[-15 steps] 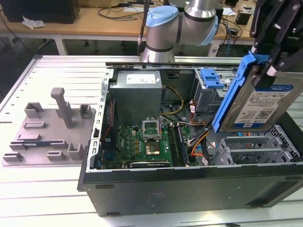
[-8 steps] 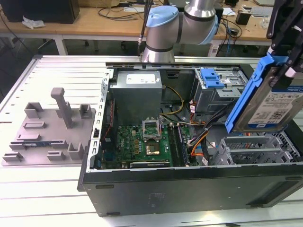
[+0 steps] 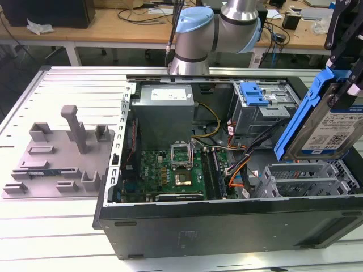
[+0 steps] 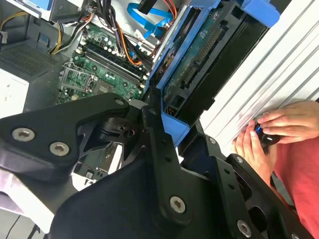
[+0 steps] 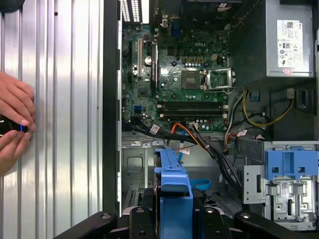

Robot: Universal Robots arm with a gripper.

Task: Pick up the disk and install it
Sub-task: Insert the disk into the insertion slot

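Disk point(image 3: 332, 127) clamped in the claw point(image 3: 343, 85), hanging beneath it, long axis running one o'clock to seven o'clock in the exterior view, with the grey drive cage point(image 3: 306, 180) at six o'clock just below it

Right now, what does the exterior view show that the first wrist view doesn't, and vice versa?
Exterior view adds the grey fixture plate beside the computer case, and the disk's labelled face. First wrist view adds a person's hands over the table. Both share the motherboard and the disk's blue rail in the claw.
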